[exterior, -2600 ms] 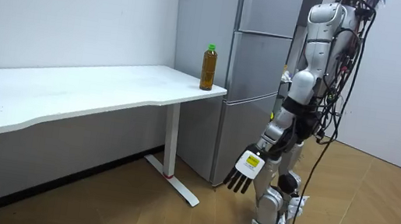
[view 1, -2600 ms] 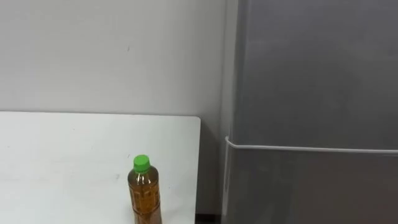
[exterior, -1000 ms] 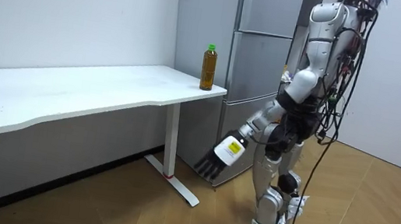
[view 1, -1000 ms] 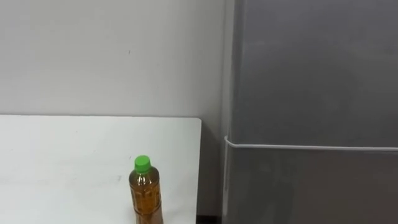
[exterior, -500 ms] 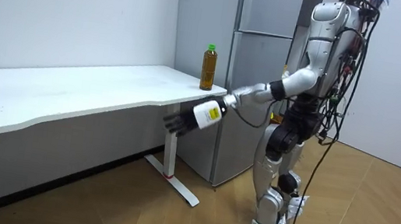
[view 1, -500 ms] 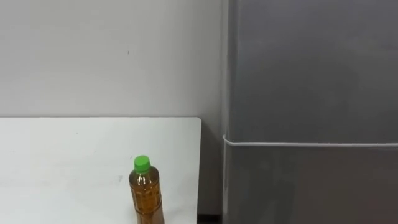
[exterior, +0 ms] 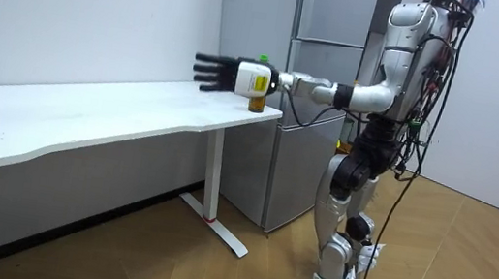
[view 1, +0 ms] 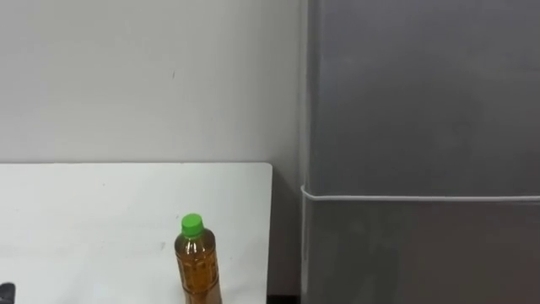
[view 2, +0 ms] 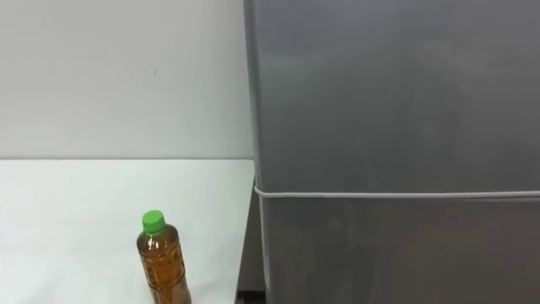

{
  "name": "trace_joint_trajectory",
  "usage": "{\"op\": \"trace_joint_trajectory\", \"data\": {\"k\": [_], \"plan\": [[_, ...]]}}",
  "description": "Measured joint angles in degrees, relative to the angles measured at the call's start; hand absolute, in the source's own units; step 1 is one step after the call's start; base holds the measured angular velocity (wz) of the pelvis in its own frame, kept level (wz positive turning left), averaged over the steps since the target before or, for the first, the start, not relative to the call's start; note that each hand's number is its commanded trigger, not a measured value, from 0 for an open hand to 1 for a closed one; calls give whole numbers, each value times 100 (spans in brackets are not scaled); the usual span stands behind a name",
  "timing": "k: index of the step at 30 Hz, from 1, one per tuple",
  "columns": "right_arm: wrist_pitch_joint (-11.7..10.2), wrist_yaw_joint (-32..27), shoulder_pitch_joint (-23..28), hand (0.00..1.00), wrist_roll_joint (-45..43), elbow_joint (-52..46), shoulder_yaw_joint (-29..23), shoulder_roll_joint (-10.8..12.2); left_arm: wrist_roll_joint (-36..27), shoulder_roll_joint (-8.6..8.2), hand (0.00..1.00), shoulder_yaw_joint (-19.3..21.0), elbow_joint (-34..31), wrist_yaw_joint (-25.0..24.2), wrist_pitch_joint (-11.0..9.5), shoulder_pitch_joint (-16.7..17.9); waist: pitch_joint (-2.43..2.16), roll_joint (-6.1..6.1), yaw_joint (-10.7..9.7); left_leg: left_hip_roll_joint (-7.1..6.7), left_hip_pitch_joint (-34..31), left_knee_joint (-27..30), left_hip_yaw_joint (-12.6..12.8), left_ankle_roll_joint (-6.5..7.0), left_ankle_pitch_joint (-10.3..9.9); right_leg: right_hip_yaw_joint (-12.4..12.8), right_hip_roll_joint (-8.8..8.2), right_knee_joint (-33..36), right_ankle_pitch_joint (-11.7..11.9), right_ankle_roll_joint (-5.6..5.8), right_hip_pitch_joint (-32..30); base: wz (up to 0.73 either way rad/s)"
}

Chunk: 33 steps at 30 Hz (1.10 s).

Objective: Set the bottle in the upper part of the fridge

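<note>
**Asker:** Where is the bottle?

**Me:** The bottle, amber with a green cap, stands upright on the white table near its right edge. That is at about 7 o'clock in my eye view. The grey fridge stands at the bottle's 3 o'clock, with both doors shut.

**Asker:** And your hand?

**Me:** In the room view my left hand is stretched out level above the table, fingers straight and spread, holding nothing. It overlaps the bottle there, and I cannot tell whether they touch. I stand before the fridge.
</note>
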Motion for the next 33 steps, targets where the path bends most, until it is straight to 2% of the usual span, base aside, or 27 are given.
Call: {"op": "trace_joint_trajectory", "data": {"k": [7, 13, 15, 18, 21, 23, 25, 30, 33], "plan": [[8, -2, -2, 0, 16, 3, -4, 35, 185, 56, 0, 6, -1104, -123, 18, -51, 13, -17, 0, -5, 5, -12, 2, 0, 0, 5, 1, -72, -2, 3, 10, 0], [129, 27, -16, 0, -126, 1, -118, 35, 161, 89, 0, 6, -1372, -648, 319, -188, 7, 7, -13, -5, 7, -12, 0, 0, 0, 26, 7, -63, 0, 3, 15, 0], [160, 84, -41, 0, -179, 12, -213, 35, 80, 127, 0, 10, -1371, -764, 492, -450, 13, 28, -27, -5, 4, -13, 1, -1, 0, 21, 7, -66, 0, 3, 16, 0], [245, 82, -73, 0, -181, 53, -244, 19, -12, 168, 0, 32, -1371, -844, 550, -775, 23, 72, -38, -5, 7, -20, 27, -1, 0, 39, 5, -64, 3, 7, 13, -1], [339, 135, -129, 0, -274, 27, -422, 28, -59, 171, 0, 211, -1443, -1005, 709, -1057, 8, 120, -158, -8, 7, -24, 27, -1, 0, 49, 2, -68, 4, 10, 6, -1], [384, 170, -125, 0, -298, -9, -453, 30, -63, 172, 0, 268, -1612, -1066, 864, -1295, 1, 125, -168, -7, 11, -26, 27, -1, 1, 82, 8, -67, 4, 10, -2, -7], [396, 179, -124, 0, -288, -14, -466, 31, -63, 172, 0, 290, -1727, -1216, 926, -1466, -2, 118, -168, -6, 28, -29, 25, -2, 1, 102, 11, -65, 4, 9, 13, -7], [561, 174, -132, 0, -184, -27, -478, 31, -74, 172, 0, 313, -2109, -1757, 1185, -1722, -11, 93, -167, -7, 31, -28, 27, -2, 1, 106, 7, -68, 4, 9, 10, -2], [639, 175, -131, 0, -184, -35, -488, 29, -86, 172, 0, 313, -2190, -1902, 1338, -1802, -17, 81, -170, -7, 30, -27, 27, -2, 1, 105, 6, -69, 4, 9, 10, 0]]}}
